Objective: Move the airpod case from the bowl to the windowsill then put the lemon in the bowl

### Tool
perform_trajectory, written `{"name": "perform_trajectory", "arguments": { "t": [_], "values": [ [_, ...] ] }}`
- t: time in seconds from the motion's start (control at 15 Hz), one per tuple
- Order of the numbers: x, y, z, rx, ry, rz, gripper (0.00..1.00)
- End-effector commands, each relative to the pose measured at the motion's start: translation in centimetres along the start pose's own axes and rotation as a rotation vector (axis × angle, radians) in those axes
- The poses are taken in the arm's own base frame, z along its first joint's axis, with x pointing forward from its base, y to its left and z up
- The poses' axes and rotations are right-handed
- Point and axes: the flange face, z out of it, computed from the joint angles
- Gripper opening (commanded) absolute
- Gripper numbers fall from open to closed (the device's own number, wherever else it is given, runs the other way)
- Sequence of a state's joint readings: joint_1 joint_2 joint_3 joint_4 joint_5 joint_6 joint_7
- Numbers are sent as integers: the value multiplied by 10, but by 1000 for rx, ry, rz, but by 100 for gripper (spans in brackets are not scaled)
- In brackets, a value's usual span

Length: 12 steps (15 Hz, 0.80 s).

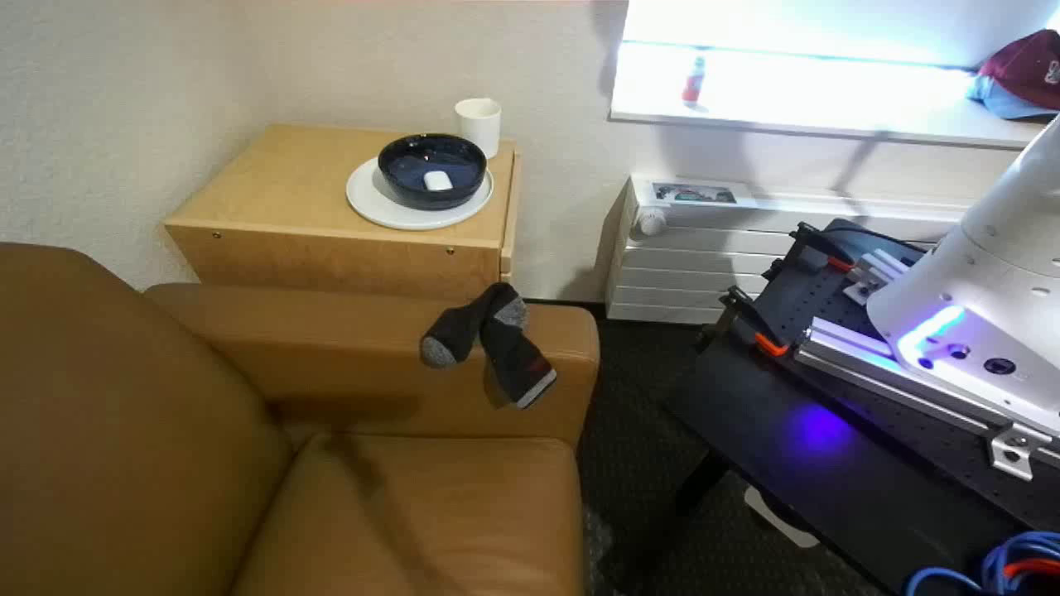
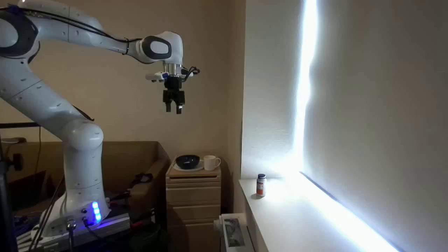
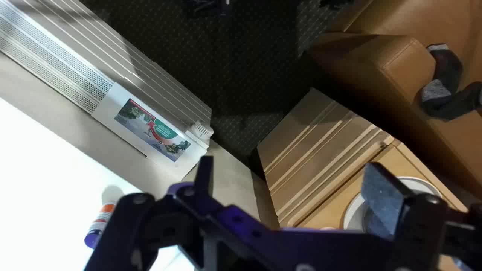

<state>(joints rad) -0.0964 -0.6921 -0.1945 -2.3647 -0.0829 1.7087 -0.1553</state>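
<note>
The small white airpod case [image 1: 437, 180] lies inside the dark blue bowl [image 1: 406, 165]. The bowl stands on a white plate on the wooden cabinet and also shows in an exterior view [image 2: 187, 162], where the case is hidden inside it. In the wrist view the bowl [image 3: 372, 223] is mostly hidden behind a finger. The white windowsill [image 1: 770, 112] runs below the bright window; it also shows in an exterior view [image 2: 280, 220] and the wrist view [image 3: 45, 188]. My gripper [image 2: 174, 110] is open and empty, pointing down, high above the cabinet; its fingers [image 3: 290, 163] are wide apart. The lemon is out of view.
A white mug [image 1: 480, 128] stands beside the plate [image 1: 373, 203]. A small bottle [image 2: 261, 185] stands on the windowsill, with a cap [image 1: 1023, 79] farther along. A radiator [image 1: 696, 273] is below the sill. A sofa [image 1: 397, 488] with dark socks [image 1: 497, 339] adjoins the cabinet [image 1: 281, 182].
</note>
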Motion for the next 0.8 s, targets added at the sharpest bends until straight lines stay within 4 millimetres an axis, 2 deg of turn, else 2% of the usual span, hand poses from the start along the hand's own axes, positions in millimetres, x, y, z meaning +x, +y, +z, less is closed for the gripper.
{"name": "perform_trajectory", "arguments": {
  "t": [0.0,0.13,0.2,0.27,0.53,0.73],
  "values": [
    [0,0,-1,0,-1,0,100],
    [0,0,-1,0,-1,0,100],
    [16,8,33,-10,-71,75,100],
    [26,2,60,17,-128,68,100],
    [56,-64,133,158,-315,-12,100],
    [82,-129,185,147,-391,-37,100]
  ]
}}
